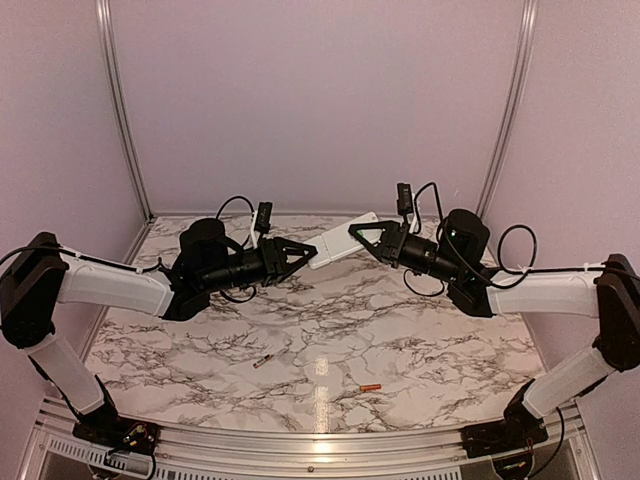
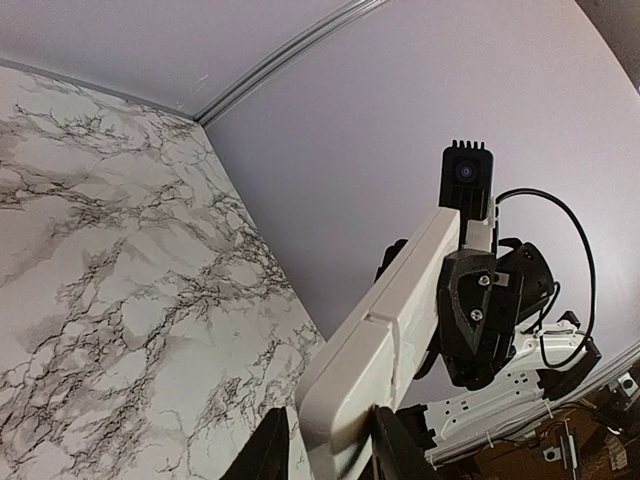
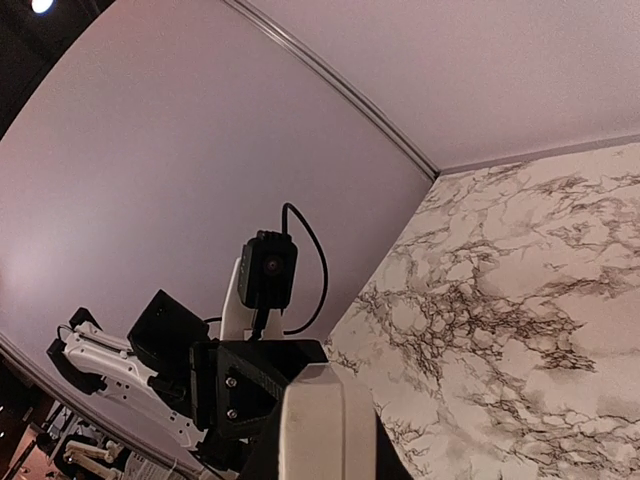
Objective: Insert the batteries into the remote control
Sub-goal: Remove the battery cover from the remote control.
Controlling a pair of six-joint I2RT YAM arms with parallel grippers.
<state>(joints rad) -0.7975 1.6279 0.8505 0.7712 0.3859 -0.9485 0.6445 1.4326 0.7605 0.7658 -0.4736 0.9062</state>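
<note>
The white remote control (image 1: 340,241) hangs in the air above the back of the table, held by my right arm. My left gripper (image 1: 311,252) is closing on its near-left end, and my right gripper (image 1: 357,232) is shut on its far-right end. In the left wrist view the remote (image 2: 390,330) runs up from my gripper (image 2: 325,452) to the right gripper (image 2: 480,310). In the right wrist view its plain white end (image 3: 325,420) fills my gripper (image 3: 325,462). A gold battery with a dark end (image 1: 262,361) and an orange-red battery (image 1: 370,387) lie on the marble table (image 1: 330,320) near the front.
Pale walls with metal rails (image 1: 120,100) enclose the table on three sides. The arm bases (image 1: 110,430) stand at the front corners. Cables loop off both wrists.
</note>
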